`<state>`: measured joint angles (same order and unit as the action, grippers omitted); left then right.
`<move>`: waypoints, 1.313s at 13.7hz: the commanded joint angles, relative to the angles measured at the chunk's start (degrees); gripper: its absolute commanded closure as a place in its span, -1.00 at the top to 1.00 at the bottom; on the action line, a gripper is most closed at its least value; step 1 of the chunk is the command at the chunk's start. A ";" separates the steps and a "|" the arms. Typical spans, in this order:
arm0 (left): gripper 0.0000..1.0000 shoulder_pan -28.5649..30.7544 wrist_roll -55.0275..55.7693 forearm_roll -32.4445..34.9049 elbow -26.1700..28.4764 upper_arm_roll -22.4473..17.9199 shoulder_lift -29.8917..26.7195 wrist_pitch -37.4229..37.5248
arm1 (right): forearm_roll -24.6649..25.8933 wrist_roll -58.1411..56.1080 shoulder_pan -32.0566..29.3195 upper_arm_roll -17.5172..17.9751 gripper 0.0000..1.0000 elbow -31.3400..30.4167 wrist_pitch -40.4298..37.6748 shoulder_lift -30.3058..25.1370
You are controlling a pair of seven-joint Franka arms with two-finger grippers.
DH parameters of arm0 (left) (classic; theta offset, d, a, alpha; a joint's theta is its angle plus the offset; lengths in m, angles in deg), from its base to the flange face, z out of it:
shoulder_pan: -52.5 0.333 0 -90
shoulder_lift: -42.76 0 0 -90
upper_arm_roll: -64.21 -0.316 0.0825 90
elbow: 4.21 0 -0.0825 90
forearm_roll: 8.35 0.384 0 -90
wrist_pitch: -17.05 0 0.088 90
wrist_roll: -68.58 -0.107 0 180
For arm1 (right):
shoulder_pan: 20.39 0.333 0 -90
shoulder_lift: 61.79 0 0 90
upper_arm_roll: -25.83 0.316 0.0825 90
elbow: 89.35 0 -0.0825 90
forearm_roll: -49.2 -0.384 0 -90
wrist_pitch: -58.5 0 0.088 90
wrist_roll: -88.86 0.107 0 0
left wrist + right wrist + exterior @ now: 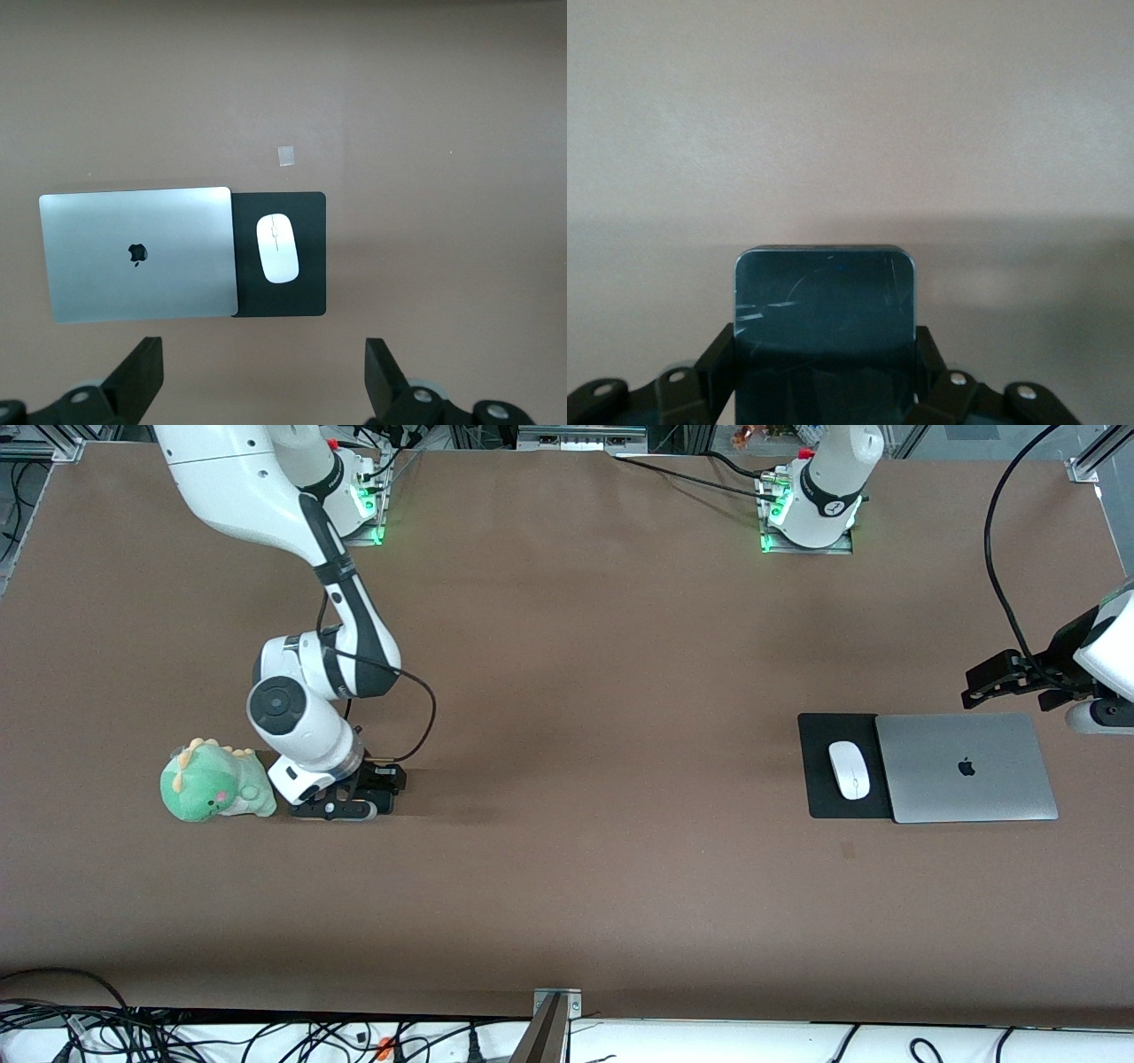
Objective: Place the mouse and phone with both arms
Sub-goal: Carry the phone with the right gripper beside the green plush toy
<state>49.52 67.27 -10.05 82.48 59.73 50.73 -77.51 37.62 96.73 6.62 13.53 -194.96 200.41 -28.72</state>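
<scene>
Where the table lies nearest the front camera it is bare brown board; the first things met are toward the right arm's end: a green plush dinosaur [215, 783] and, just beside it, the right gripper [354, 797] a little above the surface. Its fingers [713, 365] are pressed against the two long edges of the phone [824, 319], a stiff, thin slab whose scratched glass looks slick and breakable. Judging by that, the edge pinch is the sound hold, and a gentle one.

Toward the left arm's end, the mouse [850, 770] lies on a black mouse pad [819, 731], with a closed silver laptop [966, 766] overlapping the pad's edge. The mouse is probably light, hard and smooth-shelled, best gripped across its narrow sides.

Farther from the camera than the laptop, the left gripper [261, 376] hangs in the air with its jaws spread wide and nothing between them.

The table [567, 646] is matt, flat and roomy, the two arms well apart, their green-lit bases [806, 536] at its edge farthest from the camera.
</scene>
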 commanded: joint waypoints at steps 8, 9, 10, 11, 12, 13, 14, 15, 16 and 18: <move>1.00 0.26 -1.33 -1.12 -2.32 -0.19 0.91 1.48 | -4.42 -15.16 -6.88 0.70 -1.00 -8.38 8.72 -0.73; 1.00 0.26 -1.33 -1.12 -2.32 -0.19 1.00 1.48 | -4.33 -15.16 -6.88 0.79 -0.88 -8.64 9.52 -0.21; 1.00 0.26 -1.33 -1.12 -2.32 -0.19 0.91 1.48 | -4.33 -15.25 -6.96 0.79 -0.42 -8.73 9.79 0.23; 1.00 0.26 -1.33 -1.03 -2.32 -0.19 1.00 1.48 | -4.33 -15.34 -7.14 0.79 -0.14 -8.73 10.05 0.32; 1.00 0.26 -1.33 -1.12 -2.32 -0.19 0.91 1.48 | -4.42 -15.60 -7.23 0.79 0.99 -8.73 9.88 0.33; 1.00 0.26 -1.33 -1.12 -2.23 -0.19 1.00 1.48 | -4.33 -15.69 -7.23 0.70 1.00 -8.56 9.61 0.24; 1.00 0.26 -1.33 -1.12 -2.32 -0.10 1.00 1.48 | -4.33 -15.69 -7.23 0.79 1.00 -8.30 9.35 -0.20; 1.00 0.26 -1.33 -1.12 -2.32 -0.10 1.00 1.48 | -4.33 -15.69 -7.23 0.79 1.00 -8.21 8.91 -0.72; 1.00 0.26 -1.33 -1.03 -2.32 -0.19 0.91 1.48 | -4.42 -15.69 -7.32 0.79 1.00 -7.69 7.43 -1.34; 1.00 0.26 -1.33 -1.03 -2.32 -0.19 1.00 1.48 | -4.42 -15.43 -7.67 0.70 1.00 -5.58 2.69 -2.57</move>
<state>49.52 67.22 -10.06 82.37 59.71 50.75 -77.48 34.54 82.88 -0.01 13.76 -201.73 207.46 -28.90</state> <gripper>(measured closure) 0.000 0.000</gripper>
